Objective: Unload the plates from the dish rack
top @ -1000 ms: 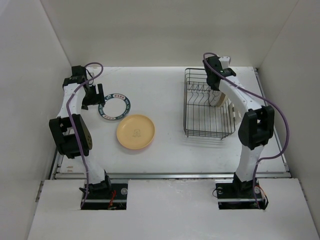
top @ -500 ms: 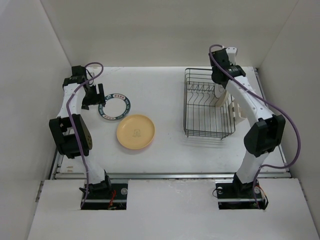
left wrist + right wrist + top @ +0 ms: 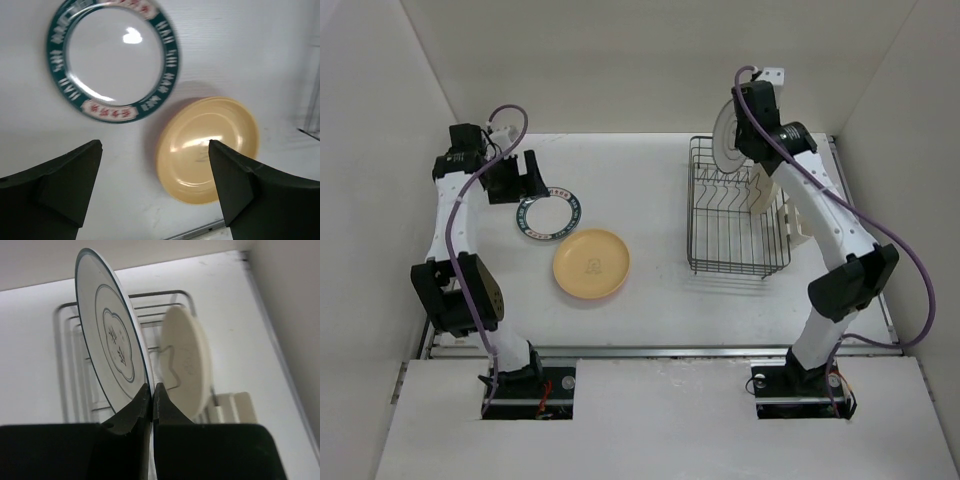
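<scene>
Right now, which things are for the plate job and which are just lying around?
For the job: black wire dish rack; white dark-edged plate in the right end effector; cream round plate in the rack; green-rimmed white plate and yellow-orange plate on the table.
Just there: cream cutlery cup; purple cables.

The top camera sat high above the near edge of the table (image 3: 650, 170), tilted down toward the far side, and stood far enough back to take in the whole surface. The left wrist camera looked almost straight down from fairly near, past the left gripper (image 3: 155, 145), onto the ringed plate (image 3: 114, 57) and the yellow plate (image 3: 207, 149). The top view showed the same two plates on the table's left. The right wrist camera looked along the right gripper (image 3: 151, 387), very close to the white plate (image 3: 112, 345), down toward the rack (image 3: 70, 340) at the far right. The top view held that rack too.
</scene>
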